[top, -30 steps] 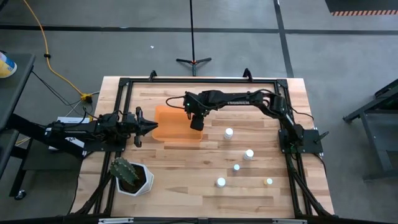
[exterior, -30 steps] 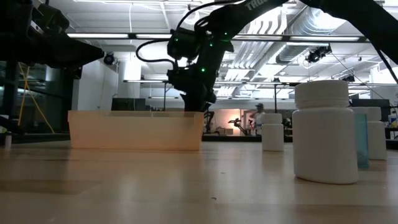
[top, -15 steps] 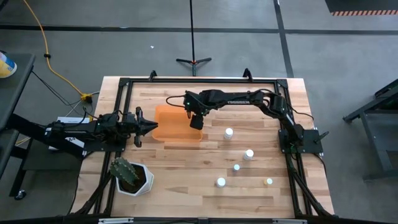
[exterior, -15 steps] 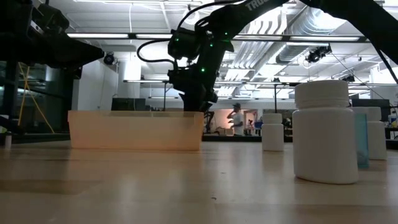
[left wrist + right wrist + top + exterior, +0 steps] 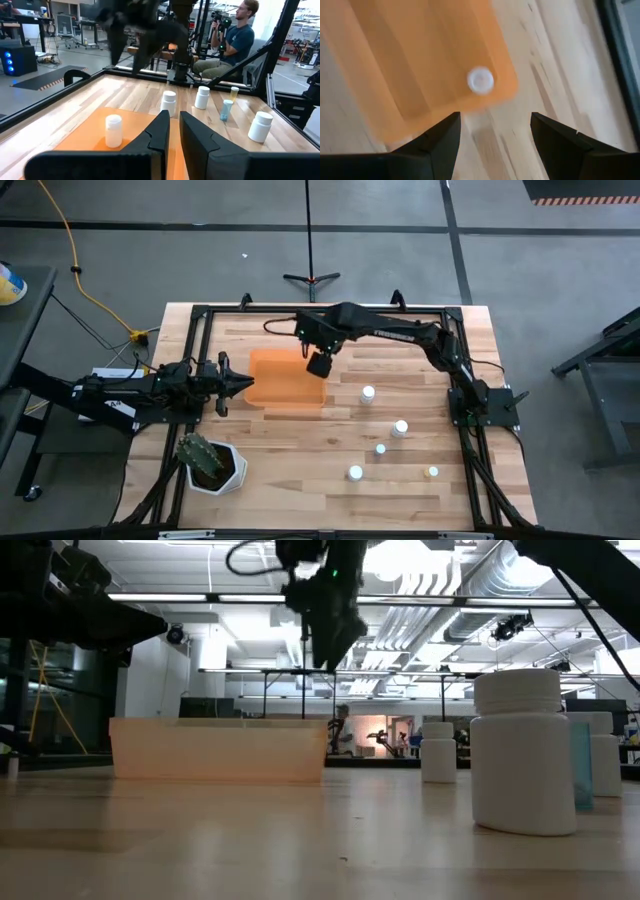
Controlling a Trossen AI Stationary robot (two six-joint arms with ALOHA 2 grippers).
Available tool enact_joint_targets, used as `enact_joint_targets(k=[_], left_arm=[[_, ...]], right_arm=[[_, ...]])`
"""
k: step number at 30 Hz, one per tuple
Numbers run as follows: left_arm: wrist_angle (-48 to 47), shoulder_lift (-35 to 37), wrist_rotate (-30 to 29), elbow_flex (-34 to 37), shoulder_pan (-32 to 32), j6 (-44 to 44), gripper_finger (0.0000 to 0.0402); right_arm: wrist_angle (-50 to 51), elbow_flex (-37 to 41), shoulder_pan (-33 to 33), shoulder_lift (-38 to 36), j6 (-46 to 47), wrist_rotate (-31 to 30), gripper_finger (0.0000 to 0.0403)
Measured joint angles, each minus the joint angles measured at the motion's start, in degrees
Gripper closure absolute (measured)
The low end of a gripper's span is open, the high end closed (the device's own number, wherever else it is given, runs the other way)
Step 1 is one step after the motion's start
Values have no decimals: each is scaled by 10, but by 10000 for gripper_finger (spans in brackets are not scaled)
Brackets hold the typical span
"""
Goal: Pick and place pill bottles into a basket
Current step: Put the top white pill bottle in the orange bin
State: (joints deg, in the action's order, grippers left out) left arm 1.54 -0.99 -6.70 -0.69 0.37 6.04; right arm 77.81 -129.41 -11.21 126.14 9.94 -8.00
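Note:
The orange basket (image 5: 283, 380) lies on the table left of centre. One white pill bottle (image 5: 480, 80) stands upright in its corner; it also shows in the left wrist view (image 5: 113, 131). My right gripper (image 5: 318, 363) hangs open and empty above that corner, well over the basket wall (image 5: 218, 750) in the low view. Several more bottles stand on the table to the right: (image 5: 368, 393), (image 5: 401, 427), (image 5: 355, 472), and a yellowish one (image 5: 432, 472). My left gripper (image 5: 240, 383) waits shut at the basket's left side.
A white pot with a green cactus (image 5: 210, 463) stands at the near left. A black frame (image 5: 320, 308) runs around the table top. A seated person (image 5: 239, 35) shows beyond the table's right side in the left wrist view.
My right gripper has risen out of the basket and gone a little toward the far edge. It now hangs well above the basket wall. The bottle stands in the basket below it.

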Motion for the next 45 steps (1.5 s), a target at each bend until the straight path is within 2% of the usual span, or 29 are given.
enact_joint_targets(k=[4, 6, 10, 15, 19, 22, 25, 27, 30, 33, 39, 42, 45], left_arm=[[0, 0, 0, 0, 0, 0, 323], [0, 0, 0, 0, 0, 0, 323], [0, 0, 0, 0, 0, 0, 323], [0, 0, 2, 0, 0, 0, 323], [0, 0, 2, 0, 0, 0, 323], [0, 0, 2, 0, 0, 0, 323], [0, 0, 2, 0, 0, 0, 323], [0, 0, 2, 0, 0, 0, 323], [0, 0, 2, 0, 0, 0, 323], [0, 0, 2, 0, 0, 0, 323], [0, 0, 2, 0, 0, 0, 323], [0, 0, 2, 0, 0, 0, 323], [0, 0, 2, 0, 0, 0, 323]], right_arm=[[109, -20, 28, 0, 46, -48, 171], [123, -10, 43, 0, 61, -56, 172], [122, 37, 67, -8, 62, -33, 178], [115, 137, 90, -28, 75, -42, 185], [99, 224, 103, -55, 148, -140, 187], [58, 277, 113, -89, 200, -204, 186], [-34, 341, 124, -136, 209, -206, 188], [-138, 397, 134, -177, 197, -204, 191], [-272, 485, 144, -251, 171, -184, 195], [-358, 569, 147, -323, 170, -155, 197], [-385, 692, 146, -439, 154, -125, 198], [-412, 739, 146, -467, 156, -95, 198], [-481, 779, 146, -477, 134, -52, 191]])
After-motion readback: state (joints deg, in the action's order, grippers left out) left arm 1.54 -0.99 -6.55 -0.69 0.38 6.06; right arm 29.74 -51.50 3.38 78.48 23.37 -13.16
